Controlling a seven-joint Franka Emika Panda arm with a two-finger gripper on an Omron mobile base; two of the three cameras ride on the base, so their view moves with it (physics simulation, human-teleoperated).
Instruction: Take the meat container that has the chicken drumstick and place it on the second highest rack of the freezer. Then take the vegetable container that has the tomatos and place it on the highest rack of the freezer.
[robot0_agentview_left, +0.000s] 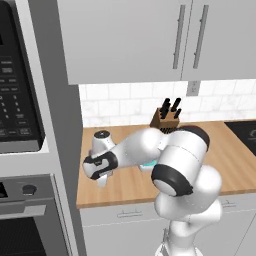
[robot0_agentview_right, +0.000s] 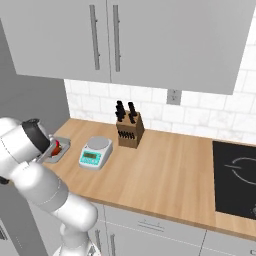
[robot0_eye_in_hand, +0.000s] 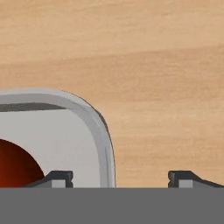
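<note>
Two finger tips of the gripper (robot0_eye_in_hand: 120, 179) stand wide apart, straddling the grey container's (robot0_eye_in_hand: 98, 127) rim wall, holding nothing. One tip sits inside, beside a dark red tomato (robot0_eye_in_hand: 15, 168); the other is over the wooden counter (robot0_eye_in_hand: 166, 65). Close squarely on the wall before lifting.

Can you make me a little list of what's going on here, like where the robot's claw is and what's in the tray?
claw: open, one fingertip inside the tray, one outside, straddling its wall
tray: grey, rounded corner, on the wooden counter
in tray: something dark red, likely a tomato
nearby: scale, knife block
held: nothing yet
</note>
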